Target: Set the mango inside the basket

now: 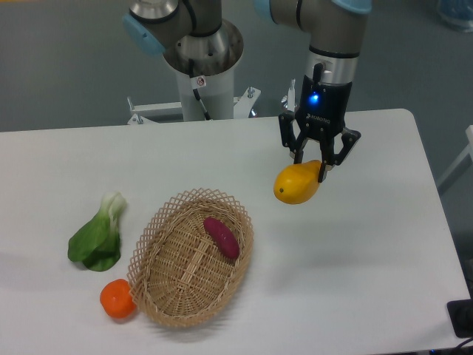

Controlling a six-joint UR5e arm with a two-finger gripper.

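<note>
Item: mango [296, 185], smooth yellow-orange, oblong, rounded end to the left; you have it pinched at its right end in the pincer [318, 164], apparently clear of the worktop [355, 251], right and far of the basket [194, 259], likely for carrying across. Basket: tan wicker, lattice rim, holds a purple-red sweet potato [222, 237]. Left: orange [117, 299], leafy green [97, 237]

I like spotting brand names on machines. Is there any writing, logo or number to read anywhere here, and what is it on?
One small white word is printed on the black body of the gripper, just under its blue light; it looks like "ROBOTIQ", but it is too small to be sure.
No writing shows on the mango, the wicker basket, the table or the arm's base.
</note>
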